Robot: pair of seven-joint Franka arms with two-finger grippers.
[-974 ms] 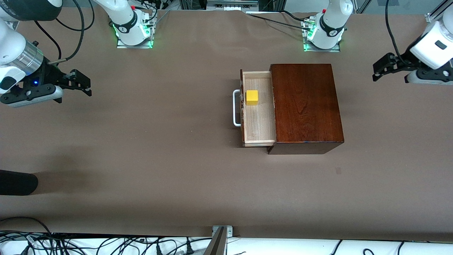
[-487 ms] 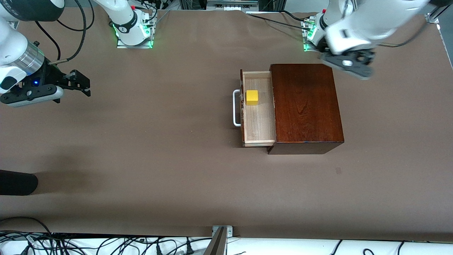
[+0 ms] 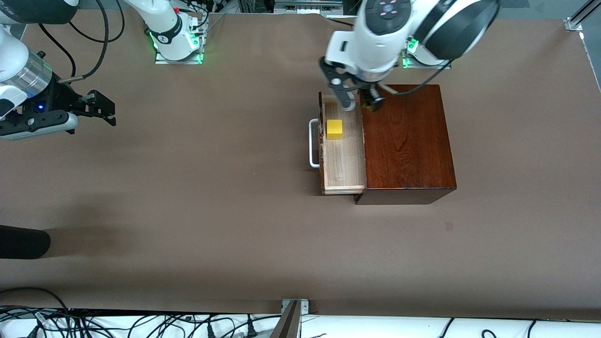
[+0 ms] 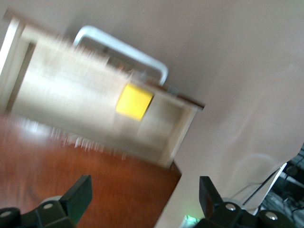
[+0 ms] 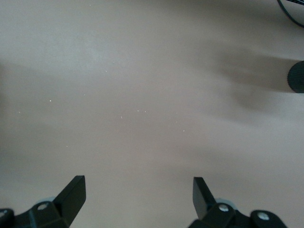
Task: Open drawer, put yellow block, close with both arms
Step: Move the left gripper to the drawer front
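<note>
Sideways drawer (image 3: 342, 155), handle (image 3: 312, 143) toward right arm

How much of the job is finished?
Done: the drawer is open, with the yellow block inside. Now: the open left gripper hovers over the box's drawer end; the open right gripper waits over bare table. Left: closing the drawer.

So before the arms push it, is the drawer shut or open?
Open. The drawer stands pulled out of the box, its pale tray bare to view with the yellow block inside.
</note>
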